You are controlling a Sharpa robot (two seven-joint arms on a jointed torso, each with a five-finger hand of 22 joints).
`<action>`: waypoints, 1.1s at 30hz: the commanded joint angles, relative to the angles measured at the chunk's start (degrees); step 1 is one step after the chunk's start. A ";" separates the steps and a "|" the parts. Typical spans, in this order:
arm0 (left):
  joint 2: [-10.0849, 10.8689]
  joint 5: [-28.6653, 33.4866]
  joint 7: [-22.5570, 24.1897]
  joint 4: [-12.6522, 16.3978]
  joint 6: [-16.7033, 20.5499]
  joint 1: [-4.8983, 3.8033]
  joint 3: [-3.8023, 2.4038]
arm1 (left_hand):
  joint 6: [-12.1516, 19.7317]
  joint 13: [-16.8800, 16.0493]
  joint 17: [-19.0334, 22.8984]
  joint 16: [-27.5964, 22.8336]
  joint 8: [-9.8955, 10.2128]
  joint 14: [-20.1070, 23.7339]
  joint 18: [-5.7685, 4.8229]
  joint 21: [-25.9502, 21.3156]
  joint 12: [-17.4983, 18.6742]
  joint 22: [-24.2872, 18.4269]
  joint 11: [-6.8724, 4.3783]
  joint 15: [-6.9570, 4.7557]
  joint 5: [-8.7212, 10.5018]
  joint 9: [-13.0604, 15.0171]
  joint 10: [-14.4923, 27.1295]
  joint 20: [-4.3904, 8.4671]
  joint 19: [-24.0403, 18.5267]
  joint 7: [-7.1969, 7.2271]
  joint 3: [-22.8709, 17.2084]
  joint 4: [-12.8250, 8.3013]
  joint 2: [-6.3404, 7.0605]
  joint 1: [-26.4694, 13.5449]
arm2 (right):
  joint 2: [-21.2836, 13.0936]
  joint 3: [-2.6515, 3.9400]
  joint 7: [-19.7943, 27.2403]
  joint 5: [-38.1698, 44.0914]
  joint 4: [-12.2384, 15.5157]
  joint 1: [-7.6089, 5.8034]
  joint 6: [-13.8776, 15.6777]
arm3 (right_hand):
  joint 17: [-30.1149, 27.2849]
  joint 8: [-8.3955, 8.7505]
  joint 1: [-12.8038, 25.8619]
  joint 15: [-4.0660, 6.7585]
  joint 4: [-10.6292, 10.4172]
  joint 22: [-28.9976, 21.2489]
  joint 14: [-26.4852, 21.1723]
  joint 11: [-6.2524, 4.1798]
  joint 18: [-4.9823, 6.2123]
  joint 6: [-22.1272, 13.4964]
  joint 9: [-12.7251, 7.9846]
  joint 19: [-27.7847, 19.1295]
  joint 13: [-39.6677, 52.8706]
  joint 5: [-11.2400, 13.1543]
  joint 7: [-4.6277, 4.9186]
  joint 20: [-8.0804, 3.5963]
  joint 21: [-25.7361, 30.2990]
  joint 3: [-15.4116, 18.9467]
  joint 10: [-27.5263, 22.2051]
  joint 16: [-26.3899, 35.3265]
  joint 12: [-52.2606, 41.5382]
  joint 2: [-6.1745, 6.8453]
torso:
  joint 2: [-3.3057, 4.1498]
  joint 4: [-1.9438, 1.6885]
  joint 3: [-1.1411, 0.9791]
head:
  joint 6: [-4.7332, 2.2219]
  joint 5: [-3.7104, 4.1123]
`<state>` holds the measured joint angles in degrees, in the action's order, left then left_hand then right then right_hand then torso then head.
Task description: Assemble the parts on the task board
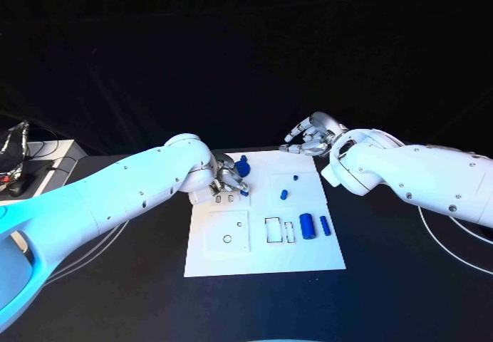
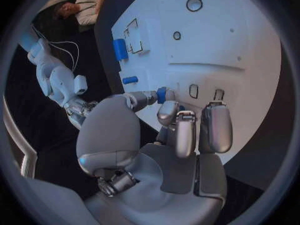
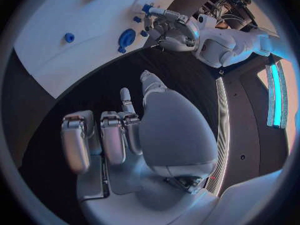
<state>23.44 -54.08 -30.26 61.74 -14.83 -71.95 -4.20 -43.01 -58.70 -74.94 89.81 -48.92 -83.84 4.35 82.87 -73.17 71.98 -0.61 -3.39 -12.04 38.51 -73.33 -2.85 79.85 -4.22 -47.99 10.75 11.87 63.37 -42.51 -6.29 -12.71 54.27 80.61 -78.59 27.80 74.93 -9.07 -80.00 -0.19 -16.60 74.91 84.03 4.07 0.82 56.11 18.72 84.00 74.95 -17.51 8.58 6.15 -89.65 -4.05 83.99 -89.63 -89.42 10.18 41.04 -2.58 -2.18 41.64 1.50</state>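
My left hand (image 1: pixel 224 182) hovers over the board's (image 1: pixel 308 253) far-left part, pinching a small blue peg (image 2: pixel 162 94) between thumb and a fingertip, just above the board surface. My right hand (image 1: pixel 311 135) hangs over the desk (image 1: pixel 411 285) beyond the board's far edge, fingers loosely apart, holding nothing.

I judge the job barely begun: most parts lie loose and the outlined slots look unfilled. Counting blue pieces on the board in the head view, besides the held peg: one larger disc (image 1: pixel 242 167) near the left hand, two small pieces (image 1: pixel 285 193) mid-board, one fat cylinder (image 1: pixel 307 225) and one slim rod (image 1: pixel 325 225). That makes more than six in all, with the small pegs hidden behind my left hand, each yet to be seated.
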 commanded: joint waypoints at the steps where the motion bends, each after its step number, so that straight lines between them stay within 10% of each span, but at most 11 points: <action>1: 0.79 3.56 0.44 1.20 2.22 -0.07 -0.03 | -0.69 -0.36 -15.06 0.19 -0.27 -6.16 -0.54 0.23 -0.31 0.00 -0.03 -0.46 -1.21 10.29 -0.49 0.36 0.15 0.64 -7.81 -8.27 -0.17 -0.75 | -0.08 0.00 -0.01 0.76 -0.10 0.00 -1.04 | 15.07 -0.31 -0.05 0.43 -0.01 15.09 5.97 -0.22 -0.82 -0.41 0.12 6.00 14.41 -0.04 -0.09 -0.46 -0.35 -0.42 5.36 -0.37 0.13 -0.18 | -0.14 -0.22 -0.01 | 0.09 -0.10; 15: 5.58 0.60 0.14 5.89 6.11 -0.06 0.96 | -2.83 -1.76 -15.06 0.19 0.21 -6.16 -0.53 0.23 -0.83 0.02 -0.53 -0.98 -9.13 12.38 -2.20 0.82 0.42 1.06 -8.24 -10.90 -0.01 -2.50 | -0.59 -0.09 0.06 0.80 -0.35 0.04 -1.15 | 15.07 -0.31 -0.05 0.43 -0.01 15.09 5.97 -0.22 -0.82 -0.41 0.12 6.00 14.41 -0.04 -0.09 -0.46 -0.35 -0.42 5.36 -0.37 0.13 -0.18 | -0.86 -1.13 0.05 | 1.13 -0.07; 33: 5.39 -3.57 -0.15 5.69 8.06 -0.03 3.69 | -3.28 -1.92 -15.06 0.19 0.39 -6.16 -0.58 0.32 -0.87 0.24 -0.67 -1.10 -10.16 12.62 -2.49 0.92 0.59 1.18 -8.23 -11.33 0.05 -2.67 | -0.64 -0.16 0.18 1.09 -0.49 0.15 -1.30 | 15.07 -0.30 -0.01 0.42 0.00 15.09 5.97 -0.20 -0.82 -0.51 0.16 6.00 14.35 -0.09 -0.07 -0.46 -0.35 -0.42 5.30 -0.37 0.20 -0.12 | -0.96 -1.21 0.22 | 1.71 -0.45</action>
<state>29.01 -56.19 -30.42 67.46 -7.72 -71.94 -0.49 -43.96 -60.56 -74.92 89.81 -48.56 -84.04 4.35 82.86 -73.84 72.13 -1.32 -3.99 -22.00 42.22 -75.49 -2.25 80.46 -4.92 -46.63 9.39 12.58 60.56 -43.16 -6.45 -12.85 54.61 80.11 -78.49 27.28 74.92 -9.07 -80.00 -0.19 -16.60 74.95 84.02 4.07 0.82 56.11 18.79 84.00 74.93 -17.51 8.58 6.15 -89.65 -4.05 83.99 -89.63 -89.41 10.18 40.00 -3.82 -1.94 43.31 1.13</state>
